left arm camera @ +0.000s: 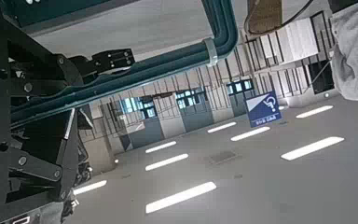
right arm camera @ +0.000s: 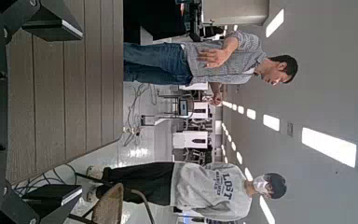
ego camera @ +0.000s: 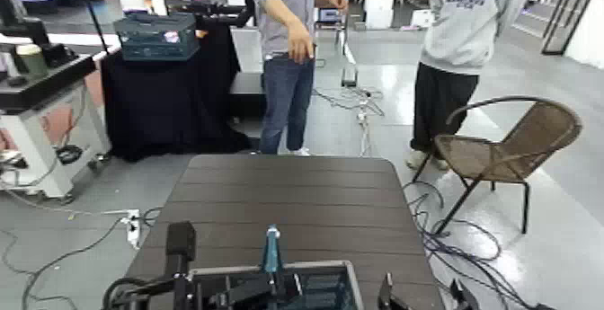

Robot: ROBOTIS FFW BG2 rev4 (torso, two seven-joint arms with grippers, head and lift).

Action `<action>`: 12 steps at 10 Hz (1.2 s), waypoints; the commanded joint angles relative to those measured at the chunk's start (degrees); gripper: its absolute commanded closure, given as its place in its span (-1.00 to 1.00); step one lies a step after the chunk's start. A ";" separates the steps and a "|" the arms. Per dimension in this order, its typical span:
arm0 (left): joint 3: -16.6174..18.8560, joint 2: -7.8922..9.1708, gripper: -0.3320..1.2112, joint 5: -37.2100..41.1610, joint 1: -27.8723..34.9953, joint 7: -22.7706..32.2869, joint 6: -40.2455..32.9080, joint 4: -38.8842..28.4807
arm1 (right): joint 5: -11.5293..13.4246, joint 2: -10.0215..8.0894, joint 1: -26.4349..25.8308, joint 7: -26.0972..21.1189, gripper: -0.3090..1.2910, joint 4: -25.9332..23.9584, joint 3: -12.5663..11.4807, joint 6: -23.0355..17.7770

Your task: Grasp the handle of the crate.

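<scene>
1. Teal handle stands upright above the crate at the table's near edge.
2. Left gripper seems clamped on it; the grasp looks nearly done.
3. Right gripper waits spread, holding nothing.

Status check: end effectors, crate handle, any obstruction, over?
Left end effector at the handle, grip unconfirmed. Right end effector open, empty, beside the crate. Handle upright. Nothing blocking; two people beyond the table.
</scene>
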 commanded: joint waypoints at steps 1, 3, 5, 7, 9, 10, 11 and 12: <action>-1.11 0.36 0.98 0.01 -0.79 -0.66 -0.15 0.42 | -0.90 -0.12 -0.22 0.52 -0.43 -0.02 0.06 1.11; -1.64 0.53 0.99 0.01 -1.14 -1.27 -0.15 0.86 | -1.17 -0.12 -0.30 1.22 -0.43 -0.02 -0.20 1.37; -1.64 0.44 0.99 0.01 -1.14 -1.54 -0.24 1.12 | -0.38 0.67 -0.04 3.15 -0.42 -0.37 -0.99 1.99; -1.73 0.44 0.99 0.01 -1.14 -1.71 -0.33 1.30 | -0.11 0.76 -0.04 4.30 -0.42 -0.55 -1.26 2.34; -1.81 0.36 0.98 0.01 -1.14 -1.89 -0.42 1.47 | -0.11 0.76 0.05 5.09 -0.42 -0.63 -1.34 2.69; -1.90 0.36 0.99 0.01 -1.14 -1.89 -0.50 1.56 | -0.11 0.94 0.05 5.53 -0.42 -0.63 -1.52 2.69; -1.90 0.36 0.99 0.01 -1.14 -1.98 -0.50 1.56 | -0.03 0.94 -0.04 6.14 -0.42 -0.72 -1.78 2.95; -1.90 0.36 0.99 0.01 -1.14 -2.07 -0.59 1.65 | -0.03 1.11 -0.04 6.93 -0.42 -0.72 -1.96 3.22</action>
